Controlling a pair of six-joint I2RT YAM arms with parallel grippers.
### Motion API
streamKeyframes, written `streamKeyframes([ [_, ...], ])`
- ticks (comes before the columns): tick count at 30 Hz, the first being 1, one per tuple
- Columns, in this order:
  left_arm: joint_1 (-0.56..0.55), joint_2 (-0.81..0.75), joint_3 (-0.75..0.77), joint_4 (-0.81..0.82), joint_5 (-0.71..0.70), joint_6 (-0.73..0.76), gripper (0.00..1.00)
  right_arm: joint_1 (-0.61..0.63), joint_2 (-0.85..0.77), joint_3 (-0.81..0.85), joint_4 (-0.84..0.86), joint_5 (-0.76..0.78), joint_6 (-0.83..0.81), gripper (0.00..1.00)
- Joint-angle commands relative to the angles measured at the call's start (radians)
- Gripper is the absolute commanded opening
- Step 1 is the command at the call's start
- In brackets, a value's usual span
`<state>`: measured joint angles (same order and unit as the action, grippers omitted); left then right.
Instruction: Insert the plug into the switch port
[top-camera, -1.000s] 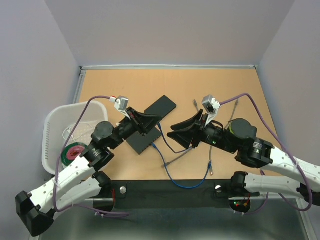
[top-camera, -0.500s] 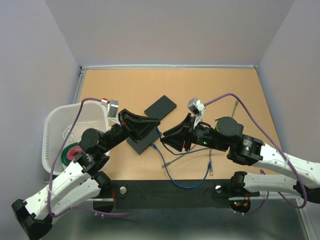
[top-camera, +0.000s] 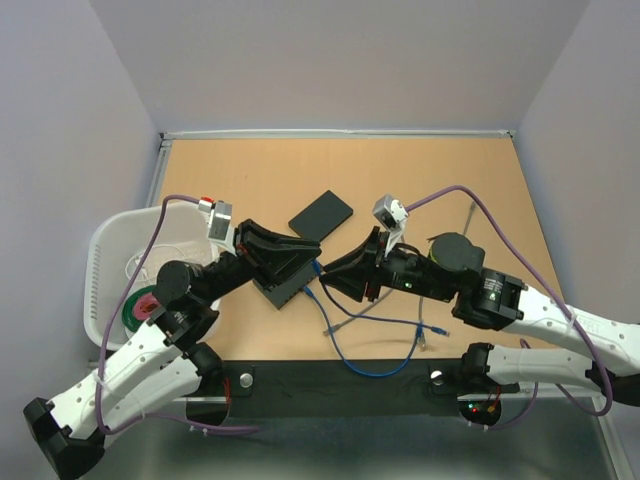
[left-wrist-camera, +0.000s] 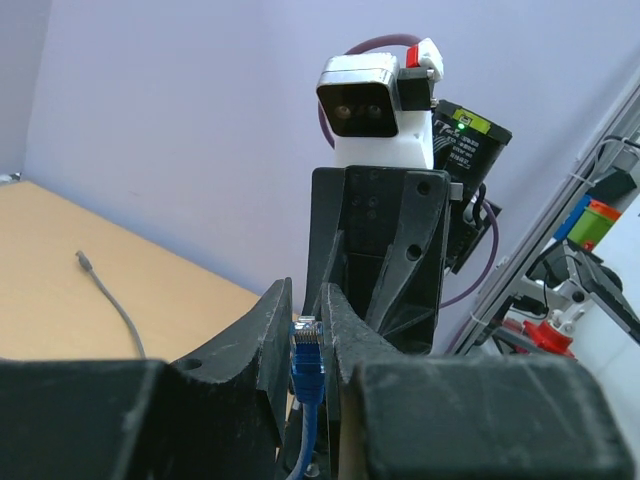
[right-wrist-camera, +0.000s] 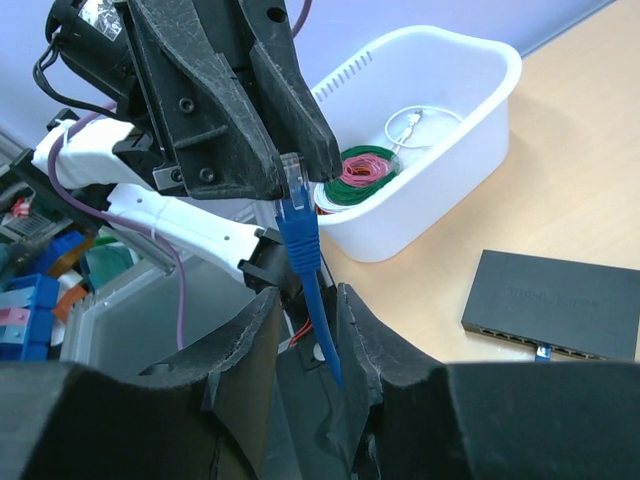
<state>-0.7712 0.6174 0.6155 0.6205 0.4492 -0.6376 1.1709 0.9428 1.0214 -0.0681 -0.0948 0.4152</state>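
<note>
Closest to me, the arms are bolted to a black strip (top-camera: 330, 385) along the table's (top-camera: 420, 170) near edge. Just past it, a blue cable (top-camera: 345, 355) loops over the wood and climbs toward the middle, where both arms lean in and meet tip to tip.

The left gripper (left-wrist-camera: 305, 300) reaches in from the left. Its fingers sit snug against both sides of the blue plug (left-wrist-camera: 306, 350), which it holds in the air, above the table and off the switch. The right gripper (right-wrist-camera: 308, 300) faces it almost nose to nose. The cable runs up between its two fingers, with a narrow gap showing. I can't tell from here whether they pinch the cable or only stand around it. From that wrist, the plug's clear tip stands just above the right fingertips, against the left gripper's tips.

The switch (right-wrist-camera: 555, 305) lies flat on the table, partly under the left gripper, with its row of ports along one long edge. A small bit of blue shows at one port.

At the left edge stands a white basket (right-wrist-camera: 450, 190) holding a green and red coil (right-wrist-camera: 360, 170) and a thin pale wire.

Farther back, a flat black box (top-camera: 321, 213) lies at an angle, apart from the switch. Beyond the right arm, a thin grey cable (left-wrist-camera: 112, 303) lies loose on the wood.
</note>
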Motion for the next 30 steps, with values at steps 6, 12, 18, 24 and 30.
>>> streamKeyframes([
  [6,-0.004,0.002,-0.002,0.111,0.032,-0.028,0.00,-0.005,0.024,0.057,0.129,-0.029,0.000,0.32],
  [12,-0.004,0.002,-0.013,0.119,0.029,-0.037,0.00,-0.005,0.024,0.052,0.151,-0.016,0.005,0.27],
  [18,-0.004,0.001,-0.017,0.119,0.028,-0.042,0.00,-0.005,0.034,0.042,0.160,-0.003,0.017,0.20],
  [24,-0.004,-0.004,-0.020,0.119,0.025,-0.043,0.00,-0.005,0.044,0.031,0.183,-0.014,0.028,0.15],
  [30,-0.004,-0.004,-0.020,0.120,0.025,-0.045,0.00,-0.005,0.054,0.031,0.198,-0.013,0.031,0.17],
])
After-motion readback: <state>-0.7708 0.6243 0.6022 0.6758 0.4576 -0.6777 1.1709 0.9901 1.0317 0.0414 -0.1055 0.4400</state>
